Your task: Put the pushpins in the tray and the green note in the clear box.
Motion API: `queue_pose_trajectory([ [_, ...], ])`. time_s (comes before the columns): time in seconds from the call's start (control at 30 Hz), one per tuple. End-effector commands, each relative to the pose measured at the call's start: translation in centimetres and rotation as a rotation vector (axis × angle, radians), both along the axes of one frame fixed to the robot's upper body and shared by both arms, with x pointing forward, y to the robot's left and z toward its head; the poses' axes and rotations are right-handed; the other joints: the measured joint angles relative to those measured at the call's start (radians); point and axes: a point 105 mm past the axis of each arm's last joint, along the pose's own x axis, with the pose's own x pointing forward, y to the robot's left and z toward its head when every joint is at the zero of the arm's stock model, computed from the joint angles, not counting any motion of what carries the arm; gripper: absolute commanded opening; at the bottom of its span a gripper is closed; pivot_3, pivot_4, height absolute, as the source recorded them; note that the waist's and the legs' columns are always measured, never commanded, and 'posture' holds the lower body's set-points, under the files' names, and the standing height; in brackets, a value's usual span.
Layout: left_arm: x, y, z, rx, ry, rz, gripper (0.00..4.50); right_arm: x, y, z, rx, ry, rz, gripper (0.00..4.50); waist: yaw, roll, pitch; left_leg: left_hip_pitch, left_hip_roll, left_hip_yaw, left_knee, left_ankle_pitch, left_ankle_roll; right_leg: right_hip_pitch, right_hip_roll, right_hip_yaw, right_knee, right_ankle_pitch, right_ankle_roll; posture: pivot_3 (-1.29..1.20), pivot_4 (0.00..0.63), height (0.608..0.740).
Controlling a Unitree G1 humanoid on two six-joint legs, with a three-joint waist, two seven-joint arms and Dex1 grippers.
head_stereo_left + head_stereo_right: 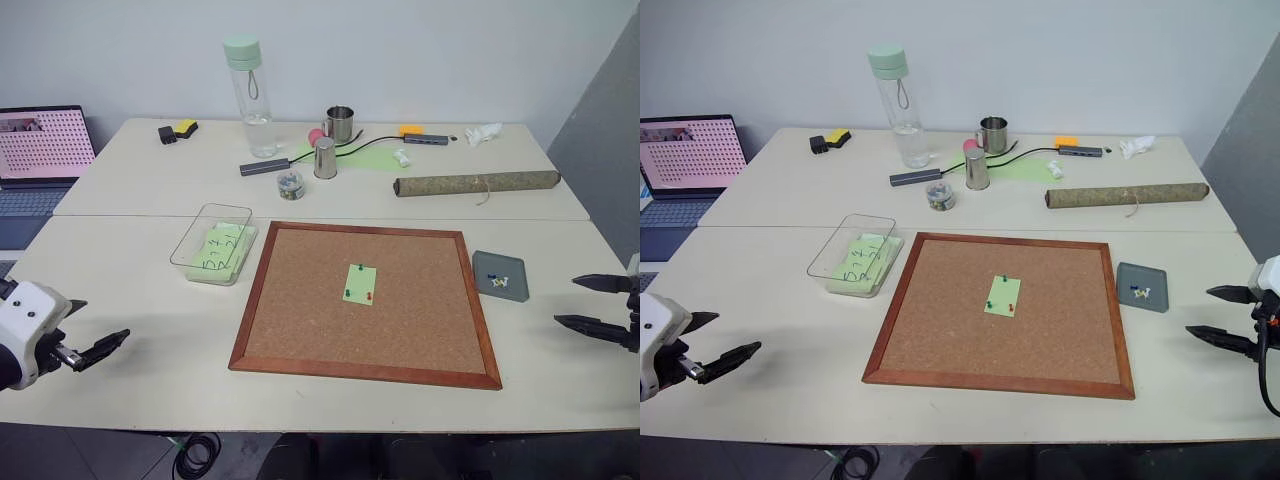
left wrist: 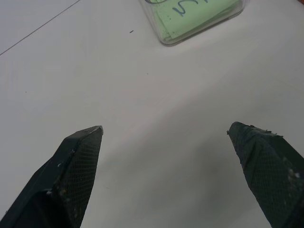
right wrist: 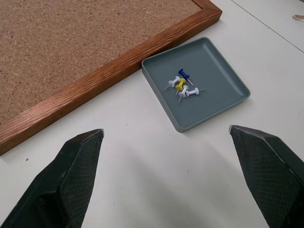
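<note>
**Both arms wide and empty; pins and note sit mid-board**

Your left gripper [image 1: 112,342] and right gripper [image 1: 590,303] hang at opposite side edges of the surface, jaws spread fully apart, holding nothing. The green note [image 1: 360,283] lies at the middle of the cork board [image 1: 300,300], long axis running toward the far edge, with two pushpins [image 1: 358,296] stuck along its near end, green beside red, and a third at its far end. It sits roughly between the arms. The tray [image 3: 223,85] lies just beside the board's right edge, so judge the right arm handier for pins. The clear box [image 1: 200,232] stands off the board's far-left corner. The right wrist view resolves white, blue and yellow pins in the tray; the head views barely do.
</note>
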Motion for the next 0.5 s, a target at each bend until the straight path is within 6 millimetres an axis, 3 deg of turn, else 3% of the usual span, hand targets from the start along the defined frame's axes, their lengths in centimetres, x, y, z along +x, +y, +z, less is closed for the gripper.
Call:
queue_pose_trajectory([
  [0.03,0.26,-0.09,1.53,0.005,-0.043,-0.01,4.5,0.27,0.08,1.29,-0.019,-0.046,0.017,4.45,0.0,0.0,0.0,0.0,0.0,0.0,0.0,0.0,0.0,0.0,0.0,0.0,0.0,0.0,0.0,0.0,0.15,0.74],
  [0.5,0.58,0.56,1.07,0.009,-0.042,0.042,4.5,1.08,0.7,1.55,-0.009,-0.068,0.036,4.45,0.0,0.0,0.0,0.0,0.0,0.0,0.0,0.0,0.0,0.0,0.0,0.0,0.0,0.0,0.0,0.0,0.15,0.74],
])
